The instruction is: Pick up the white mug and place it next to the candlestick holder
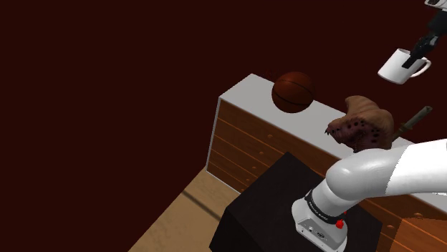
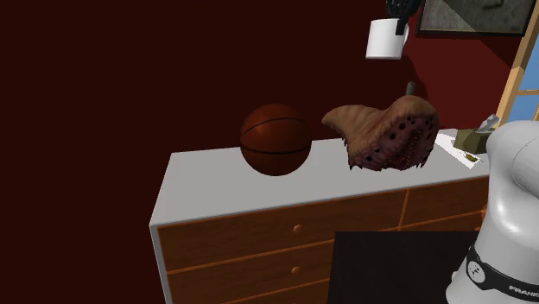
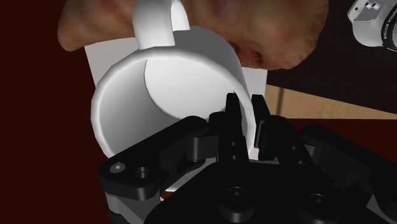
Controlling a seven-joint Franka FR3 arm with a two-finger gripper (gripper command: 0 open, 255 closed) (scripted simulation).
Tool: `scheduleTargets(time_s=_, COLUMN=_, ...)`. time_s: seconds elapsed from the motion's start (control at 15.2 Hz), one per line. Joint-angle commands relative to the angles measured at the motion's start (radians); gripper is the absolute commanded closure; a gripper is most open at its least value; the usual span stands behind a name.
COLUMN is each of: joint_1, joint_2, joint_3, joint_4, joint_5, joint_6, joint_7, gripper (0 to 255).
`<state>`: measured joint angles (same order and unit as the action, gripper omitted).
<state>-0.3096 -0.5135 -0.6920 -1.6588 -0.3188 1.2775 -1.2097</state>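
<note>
My gripper (image 1: 419,49) is shut on the white mug (image 1: 401,66), holding it tilted high in the air above the dresser's far end. In the second exterior view the mug (image 2: 384,39) hangs from the gripper (image 2: 399,22) well above a brown lumpy object. In the wrist view the fingers of the gripper (image 3: 248,105) clasp the wall of the mug (image 3: 165,89) at its rim, with the handle pointing away. A slim brown rod-like piece (image 1: 414,119), likely the candlestick holder, leans behind the lumpy object; its tip (image 2: 409,89) pokes up there.
A grey-topped wooden dresser (image 1: 247,89) carries a basketball (image 1: 293,91) and a brown spotted lumpy object (image 1: 364,123). Small items (image 2: 471,138) lie at the dresser's end by a window frame (image 2: 518,78). The black stand (image 1: 272,207) sits in front of the drawers.
</note>
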Motion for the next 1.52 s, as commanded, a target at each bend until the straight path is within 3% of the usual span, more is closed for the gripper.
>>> scheduleTargets(time_s=0.0, joint_1=-0.005, joint_2=0.001, joint_3=-0.041, joint_4=0.022, joint_5=-0.017, joint_6=-0.007, joint_7=-0.054, gripper=255)
scheduleTargets(time_s=0.46, joint_1=0.008, joint_2=0.029, joint_3=-0.217, joint_4=0.123, joint_5=-0.061, joint_6=-0.022, joint_7=-0.244, gripper=255)
scheduleTargets(time_s=0.79, joint_1=0.072, joint_2=0.086, joint_3=-0.411, joint_4=0.236, joint_5=-0.064, joint_6=-0.027, joint_7=-0.398, gripper=255)
scheduleTargets(time_s=0.92, joint_1=0.127, joint_2=0.114, joint_3=-0.522, joint_4=0.293, joint_5=-0.057, joint_6=-0.029, joint_7=-0.463, gripper=255)
scheduleTargets(time_s=1.06, joint_1=0.216, joint_2=0.136, joint_3=-0.661, joint_4=0.36, joint_5=-0.052, joint_6=-0.037, joint_7=-0.525, gripper=255)
scheduleTargets(time_s=1.19, joint_1=0.345, joint_2=0.128, joint_3=-0.81, joint_4=0.44, joint_5=-0.072, joint_6=-0.055, joint_7=-0.57, gripper=255)
scheduleTargets(time_s=1.39, joint_1=0.556, joint_2=0.055, joint_3=-0.985, joint_4=0.596, joint_5=-0.16, joint_6=-0.112, joint_7=-0.614, gripper=255)
scheduleTargets(time_s=1.45, joint_1=0.522, joint_2=0.057, joint_3=-0.962, joint_4=0.562, joint_5=-0.155, joint_6=-0.092, joint_7=-0.61, gripper=255)
